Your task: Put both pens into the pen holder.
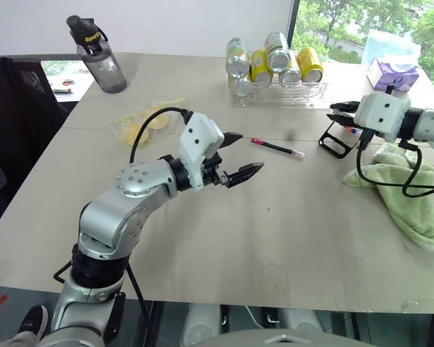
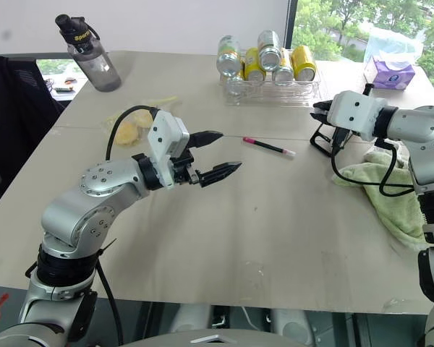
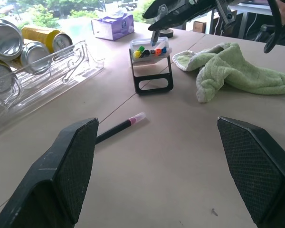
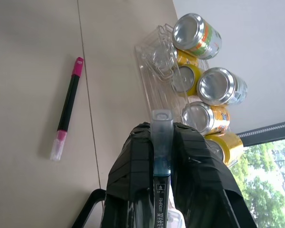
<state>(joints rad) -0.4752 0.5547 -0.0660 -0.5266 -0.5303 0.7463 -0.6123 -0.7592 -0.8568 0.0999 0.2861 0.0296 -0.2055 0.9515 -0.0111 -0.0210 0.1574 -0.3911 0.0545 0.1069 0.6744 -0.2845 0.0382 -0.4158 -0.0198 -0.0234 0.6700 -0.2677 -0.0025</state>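
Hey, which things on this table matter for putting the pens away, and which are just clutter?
For the job:
- pink-ended pen lying on the table
- blue-ended pen in the right gripper
- pen holder

Just lying about:
- can rack
- water bottle
- green towel
- tissue box
- yellow bag

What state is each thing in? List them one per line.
left gripper: fingers open, holding nothing
right gripper: fingers shut on blue-ended pen, above the pen holder
pink-ended pen: lying flat on the table
pen holder: upright, coloured marker tips showing
water bottle: upright, capped
cans: lying in clear rack
green towel: crumpled
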